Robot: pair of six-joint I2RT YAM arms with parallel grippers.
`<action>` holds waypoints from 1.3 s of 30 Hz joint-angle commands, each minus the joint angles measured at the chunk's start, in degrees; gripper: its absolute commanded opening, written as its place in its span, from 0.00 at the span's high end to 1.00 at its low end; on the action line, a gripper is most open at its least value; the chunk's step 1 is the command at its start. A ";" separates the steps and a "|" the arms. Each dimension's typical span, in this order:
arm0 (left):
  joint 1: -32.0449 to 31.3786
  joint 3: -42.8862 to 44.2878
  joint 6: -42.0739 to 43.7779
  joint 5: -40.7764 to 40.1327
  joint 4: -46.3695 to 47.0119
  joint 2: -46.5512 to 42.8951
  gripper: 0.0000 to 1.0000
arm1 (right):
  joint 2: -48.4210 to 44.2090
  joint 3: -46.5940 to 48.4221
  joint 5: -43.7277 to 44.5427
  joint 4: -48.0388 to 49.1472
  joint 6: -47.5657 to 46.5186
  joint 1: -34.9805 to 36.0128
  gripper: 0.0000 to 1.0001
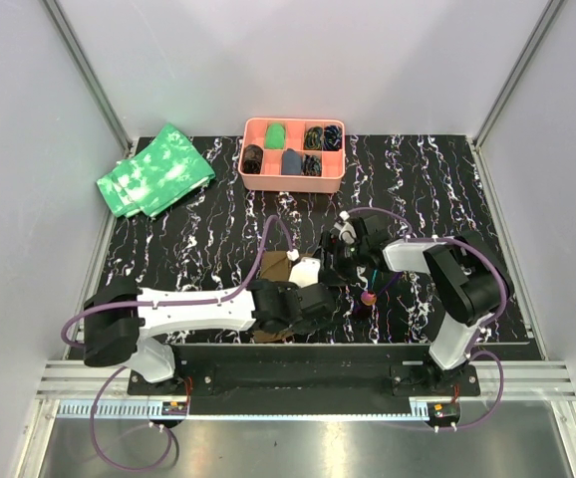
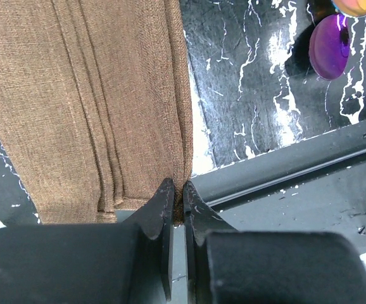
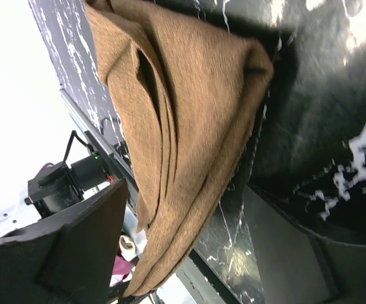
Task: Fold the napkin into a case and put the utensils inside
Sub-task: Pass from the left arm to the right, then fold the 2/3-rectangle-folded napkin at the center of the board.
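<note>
The brown napkin (image 1: 275, 267) lies folded in layers near the front of the table, mostly hidden under both grippers in the top view. My left gripper (image 2: 178, 197) is shut on the napkin (image 2: 88, 107) at the near end of its right folded edge. My right gripper (image 3: 183, 190) stands wide open, and the napkin (image 3: 183, 114) hangs as a draped, layered strip between its fingers without being pinched. The utensils (image 1: 370, 296) lie just right of the napkin. A purple rounded end (image 2: 328, 47) and an orange-pink one (image 2: 354, 6) show in the left wrist view.
A pink compartment tray (image 1: 290, 183) with small items stands at the back centre. Green white-mottled cloths (image 1: 155, 169) lie at the back left. The table's front edge and metal rail (image 2: 284, 171) run just beyond the napkin's near end.
</note>
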 commanded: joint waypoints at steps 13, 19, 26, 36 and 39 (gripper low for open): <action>0.25 -3.30 0.54 2.27 4.31 -4.12 1.00 | 4.69 4.09 2.93 2.44 -1.37 0.57 0.46; 0.34 -4.44 0.81 3.33 5.71 -4.39 1.00 | 4.79 4.97 5.04 0.42 -3.30 0.39 0.55; 2.79 -4.44 4.75 7.27 9.05 -8.23 0.61 | 4.78 5.32 4.70 -0.90 -4.09 0.48 0.86; 25.46 -12.44 7.92 14.04 20.03 -16.96 0.58 | 2.94 5.06 4.78 -2.92 -4.27 0.48 0.83; 28.72 -11.65 10.38 14.75 21.97 -13.01 0.72 | 1.97 5.15 4.96 -3.98 -4.36 0.66 0.81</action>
